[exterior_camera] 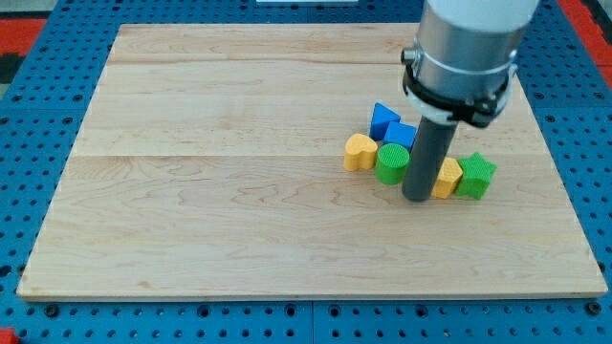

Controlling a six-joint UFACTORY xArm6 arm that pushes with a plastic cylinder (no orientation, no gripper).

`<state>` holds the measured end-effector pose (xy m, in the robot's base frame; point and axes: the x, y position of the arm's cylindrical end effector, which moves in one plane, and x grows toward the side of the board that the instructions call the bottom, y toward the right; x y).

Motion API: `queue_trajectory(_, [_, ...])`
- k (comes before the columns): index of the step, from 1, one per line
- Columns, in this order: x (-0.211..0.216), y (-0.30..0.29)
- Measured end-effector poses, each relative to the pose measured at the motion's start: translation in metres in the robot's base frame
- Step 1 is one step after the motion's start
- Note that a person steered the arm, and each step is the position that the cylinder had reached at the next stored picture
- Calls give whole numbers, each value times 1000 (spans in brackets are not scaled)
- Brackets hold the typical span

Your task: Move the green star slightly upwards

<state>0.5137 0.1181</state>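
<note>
The green star lies on the wooden board at the view's right, touching a yellow block on its left. My tip stands just left of that yellow block and right of a round green block, so the star is about two block widths to the tip's right. The rod hides part of the yellow block.
A yellow heart-shaped block sits left of the round green block. Two blue blocks sit just above it. The board's right edge is close to the star. Blue perforated table surrounds the board.
</note>
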Motion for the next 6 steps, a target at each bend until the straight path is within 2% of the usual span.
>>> queue_trajectory(1, [25, 48])
queue_trajectory(2, [2, 81])
queue_trajectory(4, [-31, 80])
queue_trajectory(5, [-3, 85])
queue_trajectory(6, [30, 40])
